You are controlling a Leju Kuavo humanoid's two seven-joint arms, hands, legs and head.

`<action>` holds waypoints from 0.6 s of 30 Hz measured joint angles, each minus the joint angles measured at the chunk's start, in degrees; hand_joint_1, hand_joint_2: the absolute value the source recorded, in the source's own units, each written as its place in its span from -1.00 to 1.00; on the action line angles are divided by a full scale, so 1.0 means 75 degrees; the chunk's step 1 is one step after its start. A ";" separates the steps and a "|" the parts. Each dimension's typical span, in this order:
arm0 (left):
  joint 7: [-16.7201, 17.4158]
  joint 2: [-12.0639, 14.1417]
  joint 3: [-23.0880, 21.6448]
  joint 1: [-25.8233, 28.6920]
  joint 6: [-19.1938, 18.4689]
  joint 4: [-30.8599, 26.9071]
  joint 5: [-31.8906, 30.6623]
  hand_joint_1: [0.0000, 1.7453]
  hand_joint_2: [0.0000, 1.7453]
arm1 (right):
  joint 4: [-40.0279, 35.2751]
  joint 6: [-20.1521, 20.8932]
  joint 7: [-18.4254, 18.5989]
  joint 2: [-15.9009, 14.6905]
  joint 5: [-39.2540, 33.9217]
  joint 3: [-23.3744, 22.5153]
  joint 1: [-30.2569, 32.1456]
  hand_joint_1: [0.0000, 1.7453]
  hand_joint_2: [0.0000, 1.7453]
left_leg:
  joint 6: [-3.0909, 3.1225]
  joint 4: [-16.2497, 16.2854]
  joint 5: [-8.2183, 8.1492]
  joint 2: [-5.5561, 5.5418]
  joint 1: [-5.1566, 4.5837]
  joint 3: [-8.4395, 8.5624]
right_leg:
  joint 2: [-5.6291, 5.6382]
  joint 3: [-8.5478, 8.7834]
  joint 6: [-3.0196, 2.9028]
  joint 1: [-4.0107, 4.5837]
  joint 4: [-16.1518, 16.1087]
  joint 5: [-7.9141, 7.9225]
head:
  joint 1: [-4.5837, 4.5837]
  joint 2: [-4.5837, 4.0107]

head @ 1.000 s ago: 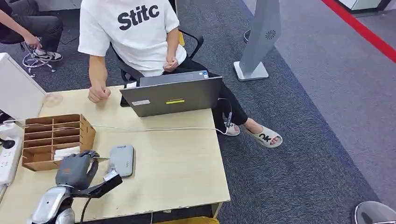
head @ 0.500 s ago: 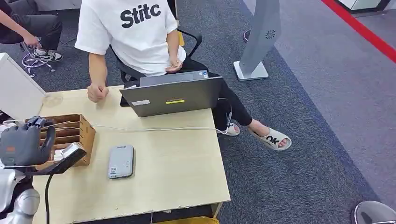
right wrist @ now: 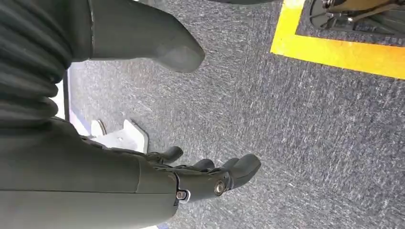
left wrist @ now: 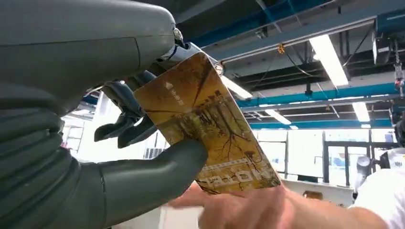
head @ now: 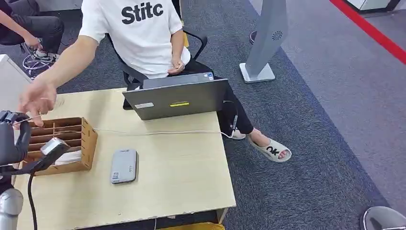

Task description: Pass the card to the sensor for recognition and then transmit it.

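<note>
Even, bright indoor light fills the head view, and the desk (head: pixel 182 163) shows soft shadows and no glare. The person's reaching hand (head: pixel 37 98) is smeared by motion blur. In the left wrist view, ceiling strip lights (left wrist: pixel 329 57) and bright windows (left wrist: pixel 305 152) blow out to white behind the card (left wrist: pixel 205 124), which stays sharp; the person's fingers (left wrist: pixel 248 210) below it are blurred. The right wrist view is sharp on the carpet (right wrist: pixel 310 133), evenly lit.

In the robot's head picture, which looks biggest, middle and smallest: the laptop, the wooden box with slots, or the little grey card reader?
1. Laptop, largest.
2. Wooden slotted box, in the middle, though the left hand covers part of it.
3. Grey card reader, smallest.
All three sit on the same table, so nearness hardly changes the order.
</note>
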 joint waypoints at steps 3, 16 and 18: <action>0.0006 0.0000 0.0020 -0.0028 0.0020 0.0000 -0.0009 1.00 1.00 | 0.0000 0.0003 -0.0018 0.0000 0.0023 -0.0038 0.0000 -1.00 1.00 | 0.0000 0.0000 0.0000 -0.0001 -0.0002 0.0000 | -0.0001 0.0000 0.0000 0.0000 0.0000 0.0000 | 0.0000 0.0000; -0.0122 -0.0274 -0.0003 0.0135 0.0487 -0.0041 -0.0341 -1.00 1.00 | -0.0003 -0.0006 -0.0029 0.0000 0.0035 -0.0172 -0.0006 -1.00 1.00 | 0.0001 0.0001 -0.0001 0.0000 -0.0002 0.0000 | 0.0002 -0.0002 0.0001 -0.0001 -0.0002 0.0000 | 0.0003 0.0000; -0.0120 -0.0384 -0.0018 0.0162 0.0545 -0.0061 -0.0379 -1.00 1.00 | -0.0003 -0.0006 -0.0023 0.0000 0.0038 -0.0181 -0.0008 -1.00 1.00 | 0.0001 0.0001 -0.0001 0.0000 -0.0002 -0.0002 | 0.0001 -0.0002 0.0001 -0.0001 -0.0002 0.0000 | 0.0003 0.0000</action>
